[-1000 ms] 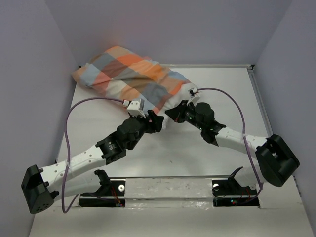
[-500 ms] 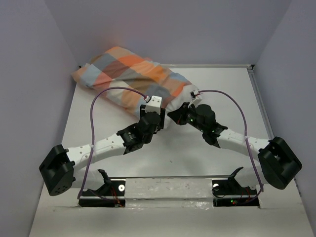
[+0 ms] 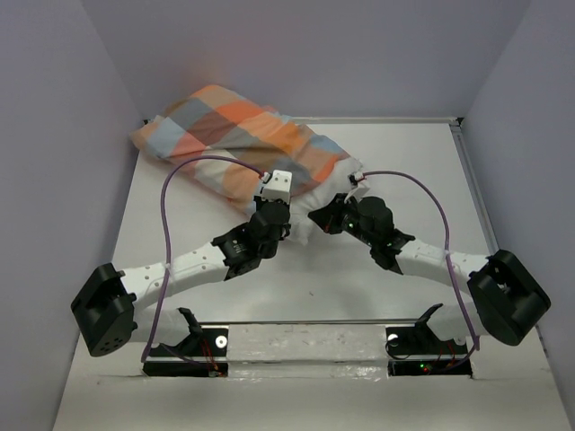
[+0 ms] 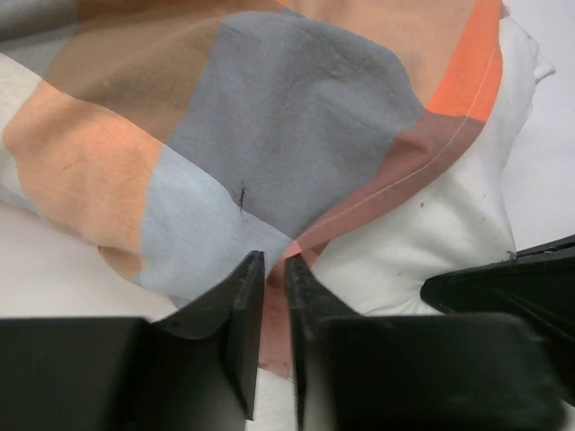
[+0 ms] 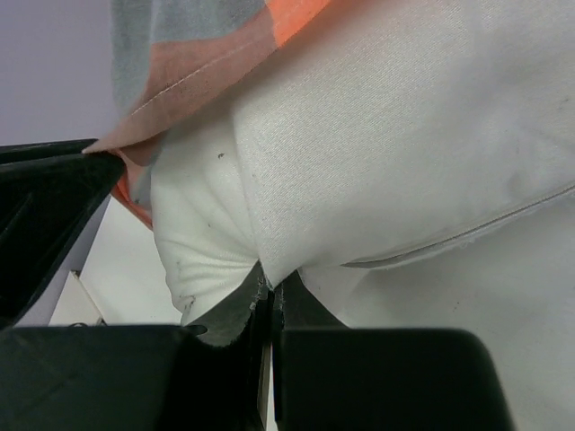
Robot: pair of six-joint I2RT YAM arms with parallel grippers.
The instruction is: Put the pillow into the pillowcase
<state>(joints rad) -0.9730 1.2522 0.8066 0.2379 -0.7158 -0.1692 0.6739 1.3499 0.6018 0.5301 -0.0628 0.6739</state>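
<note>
The checked pillowcase point(image 3: 234, 135) lies at the back left of the table with the white pillow point(image 3: 307, 235) bulging out of its open end toward the arms. My left gripper point(image 3: 287, 226) is at that opening. In the left wrist view its jaws point(image 4: 275, 265) stand narrow with the peach hem of the pillowcase point(image 4: 287, 135) pinched between them, and the pillow point(image 4: 422, 233) lies just right of them. My right gripper point(image 3: 316, 218) is shut on a fold of the pillow point(image 5: 386, 135), its tips point(image 5: 271, 283) under the pillowcase edge point(image 5: 198, 54).
Purple walls close in the white table point(image 3: 404, 180) on the left, back and right. A metal strip point(image 3: 305, 337) runs along the near edge by the arm bases. Purple cables point(image 3: 171, 206) loop above both arms. The two grippers sit close together.
The left arm swung in and down to the pillowcase opening, and its jaws closed from wide onto the hem. The right gripper stayed shut on the pillow and shifted slightly toward the near edge.
</note>
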